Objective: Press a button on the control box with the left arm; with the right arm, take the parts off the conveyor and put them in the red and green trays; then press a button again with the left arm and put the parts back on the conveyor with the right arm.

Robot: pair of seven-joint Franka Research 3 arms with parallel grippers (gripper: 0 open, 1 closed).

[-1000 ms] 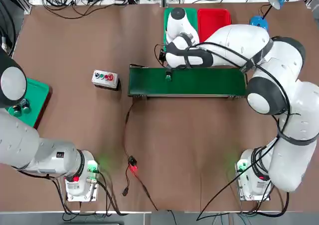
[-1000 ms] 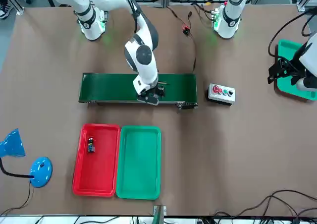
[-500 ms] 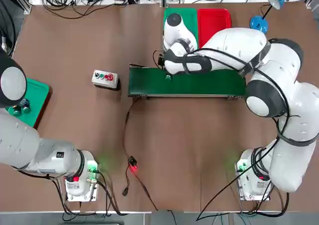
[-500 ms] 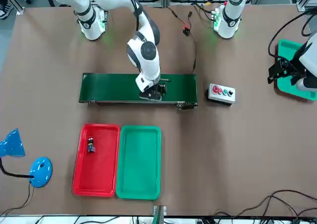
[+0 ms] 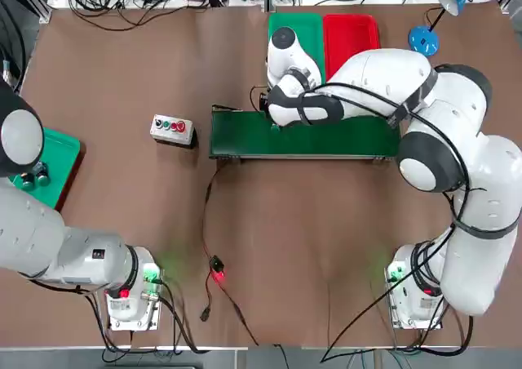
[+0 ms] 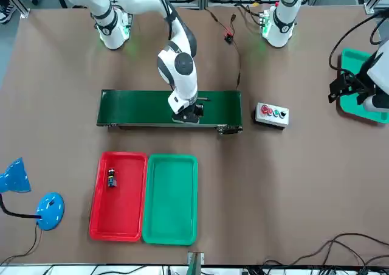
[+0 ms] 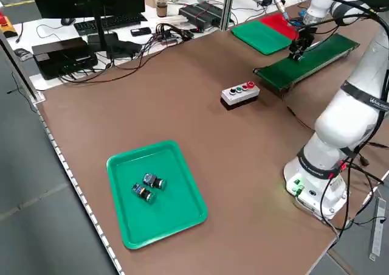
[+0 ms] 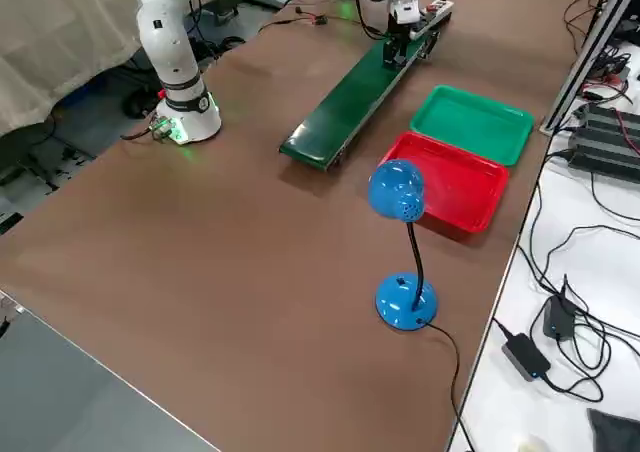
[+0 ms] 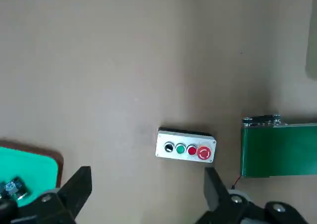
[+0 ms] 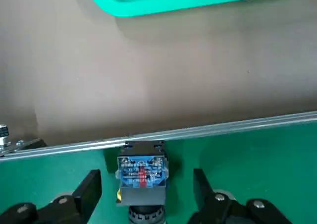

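On the dark-green conveyor (image 6: 134, 107) my right gripper (image 6: 189, 113) stands low over the belt. The right wrist view shows it open (image 10: 144, 194), with a small dark part (image 10: 142, 177) between its fingers (image 10: 91, 189) and a gap on each side. Another part (image 6: 112, 177) lies in the red tray (image 6: 121, 217); beside it the green tray (image 6: 172, 202) holds nothing. The grey control box (image 5: 173, 129) sits off the conveyor's end. My left gripper (image 9: 147, 189) hangs wide open, well above the table at its left side (image 6: 343, 89), holding nothing.
A green tray at the table's left edge carries two small parts (image 7: 148, 185). A blue desk lamp (image 6: 36, 202) stands beside the red tray. A black cable with a red clip (image 5: 216, 275) runs from the conveyor towards me.
My right gripper has shifted a little along the belt towards the control box end and now covers the part that showed on the belt from above. The left arm has not moved.
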